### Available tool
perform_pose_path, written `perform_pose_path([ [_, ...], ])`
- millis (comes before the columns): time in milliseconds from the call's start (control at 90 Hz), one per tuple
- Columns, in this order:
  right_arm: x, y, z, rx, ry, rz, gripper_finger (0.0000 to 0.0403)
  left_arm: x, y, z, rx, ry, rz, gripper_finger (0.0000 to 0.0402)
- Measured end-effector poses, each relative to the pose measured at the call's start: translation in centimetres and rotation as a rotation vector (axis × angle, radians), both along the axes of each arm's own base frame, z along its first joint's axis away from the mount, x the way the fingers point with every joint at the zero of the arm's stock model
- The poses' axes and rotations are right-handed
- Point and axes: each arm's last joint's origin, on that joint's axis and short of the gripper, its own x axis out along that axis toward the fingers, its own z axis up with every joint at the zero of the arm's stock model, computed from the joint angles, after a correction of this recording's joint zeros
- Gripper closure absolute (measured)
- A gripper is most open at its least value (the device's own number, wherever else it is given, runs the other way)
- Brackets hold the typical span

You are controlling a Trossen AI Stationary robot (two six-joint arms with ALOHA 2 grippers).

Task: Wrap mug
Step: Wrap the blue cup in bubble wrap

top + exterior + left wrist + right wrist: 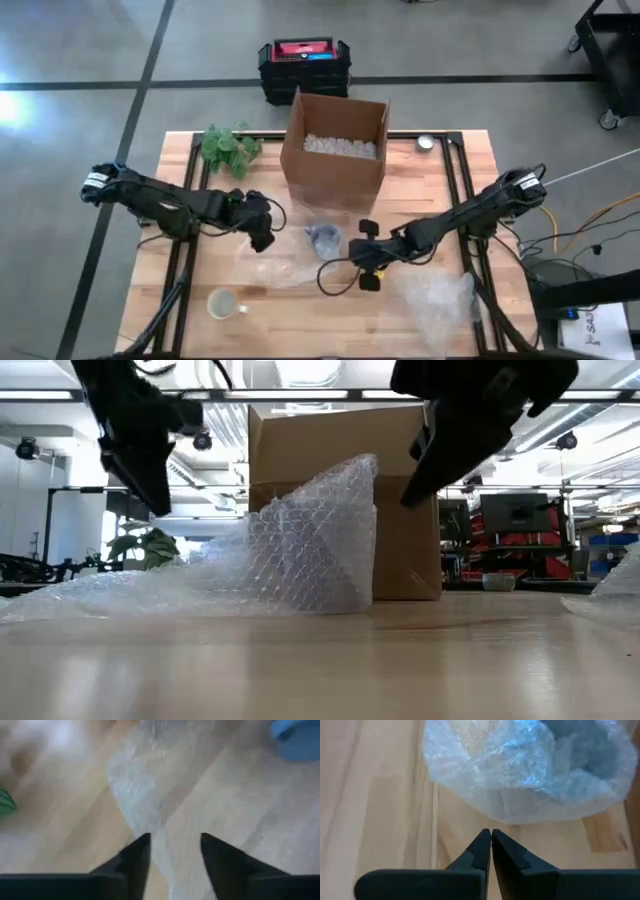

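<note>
Workspace first: a butcher-block table point(200, 330) on a grey concrete floor, its pale planks crossed by a dark frame, in an open lab with ceiling lights and shelving visible behind in the low view. Toward the far edge an open cardboard box point(335, 150) holds white packing fill, probably waiting to take the mug once it is wrapped. A black and red case point(305, 68) sits on the floor beyond the table.

Next in size, a sheet of bubble wrap point(290, 262) lies spread across the middle of the table, one part humped up over a blue mug point(324, 238) just in front of the box; the mug looks partly covered, so the wrapping seems under way but not finished. A second crumpled wad of wrap point(440, 300) lies near the right front. A leafy green plant point(230, 148) stands at the left rear.

Both arms reach to the centre. The left gripper point(263, 232) hovers over the sheet's left side with its fingers apart, likely placed to take hold of the film. The right gripper point(368, 262) hangs just beside the wrapped mug, its fingertips pressed together on nothing.

A white cup point(224, 303) stands alone near the front left, and a small round tin point(426, 143) lies right of the box.
</note>
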Motion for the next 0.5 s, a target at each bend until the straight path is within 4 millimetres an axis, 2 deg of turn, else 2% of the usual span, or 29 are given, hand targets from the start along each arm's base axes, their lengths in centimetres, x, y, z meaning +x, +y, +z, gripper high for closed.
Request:
perform_pose_path([
  [122,-0.2,-0.1,-0.5,0.004,-0.011,-0.005,0.0401,-0.6,0.5,-1.4,-0.008,0.043,0.028,0.0141],
  [244,-0.4,-0.2,-1.1,-0.008,-0.045,-0.012,0.0401,-1.6,0.7,-3.3,-0.019,0.087,0.067,0.0107],
  [356,-0.5,-0.4,-1.7,-0.046,-0.097,0.002,0.0401,-1.7,0.5,-4.8,-0.069,0.051,0.050,0.0107],
  [500,-0.5,-0.8,-2.7,-0.068,-0.140,0.024,0.0401,-1.6,0.4,-6.6,-0.120,-0.024,0.003,0.0136],
])
